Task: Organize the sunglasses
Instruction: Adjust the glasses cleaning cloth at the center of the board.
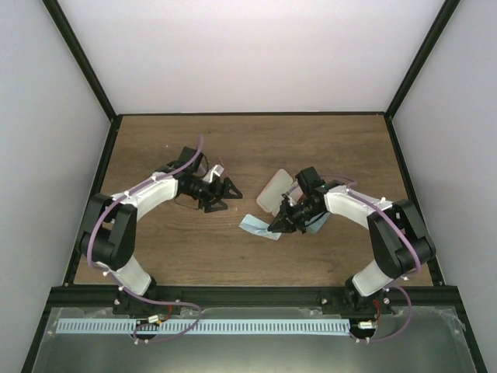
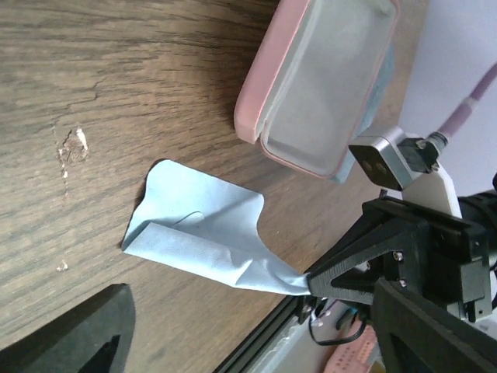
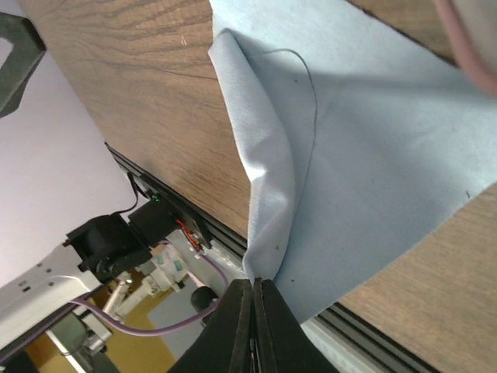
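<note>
The right tool point(image 3: 255, 309) is clamped on a corner of the light blue cloth point(image 3: 373, 140) beside the open pink case point(image 2: 311, 78); the left tool point(image 1: 224, 189) stands apart.

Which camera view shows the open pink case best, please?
The left wrist view: the pink case lies open, its pale lining visible. Top external shows it small beside the right arm; right wrist catches only a blurred pink edge.

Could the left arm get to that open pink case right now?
Probably yes. The left end effector stands open just left of the pink case, and nothing visible lies between them. The right end effector, pinching the blue cloth, sits on the case's near side, out of that path.
</note>
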